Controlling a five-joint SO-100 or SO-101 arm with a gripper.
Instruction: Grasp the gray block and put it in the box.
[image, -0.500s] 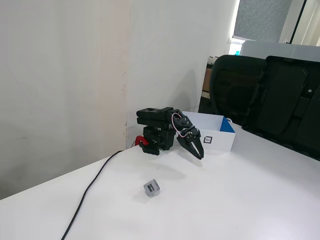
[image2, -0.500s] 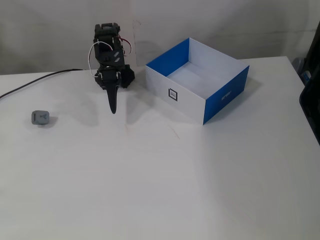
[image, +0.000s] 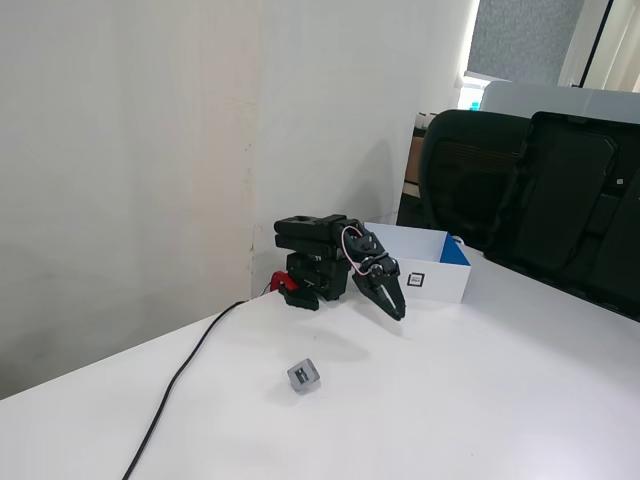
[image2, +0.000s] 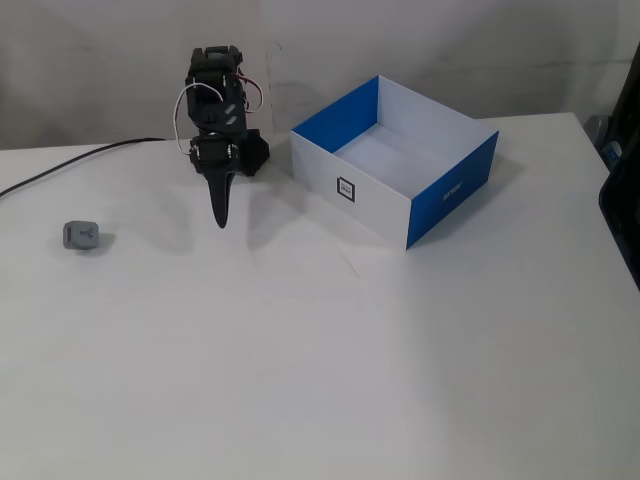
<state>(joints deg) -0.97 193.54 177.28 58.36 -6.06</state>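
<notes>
Gray block – one – apart from one box.

No readable text, box side print (too small), square tag unreadable

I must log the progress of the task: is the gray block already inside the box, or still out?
Out. The gray block lies on the bare table, far left of the box, whose inside looks empty.
</notes>
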